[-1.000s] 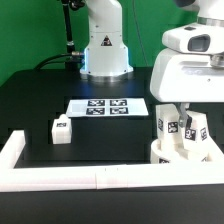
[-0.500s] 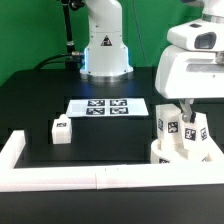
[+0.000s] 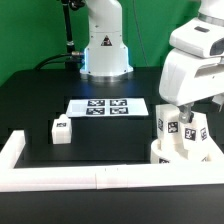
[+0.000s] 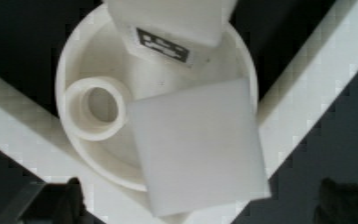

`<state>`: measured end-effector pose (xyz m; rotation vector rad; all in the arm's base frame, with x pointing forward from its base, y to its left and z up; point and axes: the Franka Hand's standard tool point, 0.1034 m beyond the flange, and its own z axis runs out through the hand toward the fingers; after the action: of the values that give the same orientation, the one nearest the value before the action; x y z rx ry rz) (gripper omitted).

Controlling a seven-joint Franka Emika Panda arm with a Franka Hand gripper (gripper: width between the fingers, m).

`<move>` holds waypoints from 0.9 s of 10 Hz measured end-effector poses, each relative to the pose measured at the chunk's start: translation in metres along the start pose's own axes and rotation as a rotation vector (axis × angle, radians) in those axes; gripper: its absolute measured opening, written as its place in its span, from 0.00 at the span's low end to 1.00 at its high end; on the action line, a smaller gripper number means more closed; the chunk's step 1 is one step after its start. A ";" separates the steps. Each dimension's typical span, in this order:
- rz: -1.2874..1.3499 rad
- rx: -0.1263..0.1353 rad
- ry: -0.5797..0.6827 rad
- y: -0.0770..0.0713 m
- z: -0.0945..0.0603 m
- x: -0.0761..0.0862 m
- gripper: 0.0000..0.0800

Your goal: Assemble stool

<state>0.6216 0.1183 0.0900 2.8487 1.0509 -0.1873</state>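
On the black counter [image 3: 100, 145], your thick round white plastic seat [image 3: 166, 152] holds two blocky white tagged legs [image 3: 164, 125] upright. The pincer [image 3: 183, 108] hangs just above the seat, and it is open and empty. Fetch the loose third leg [image 3: 61, 131], well apart from the seat, and press it squarely into the open socket [image 4: 99, 105].

There are three short white legs [image 3: 61, 131] [image 3: 167, 125] [image 3: 191, 131] and one thick round seat [image 3: 186, 156]. There is one marker board [image 3: 75, 107] with four black-and-white tags [image 3: 98, 106] on it, and one long white rail [image 3: 60, 180]. The wrist view shows two of the legs and one round hole [image 4: 99, 105] in the seat.
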 end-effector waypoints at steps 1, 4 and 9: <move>-0.109 -0.005 0.009 0.003 0.003 -0.002 0.81; -0.235 -0.004 0.013 0.003 0.019 -0.010 0.81; -0.137 0.002 0.007 -0.002 0.027 -0.007 0.81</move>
<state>0.6126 0.1113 0.0648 2.7816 1.2487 -0.1884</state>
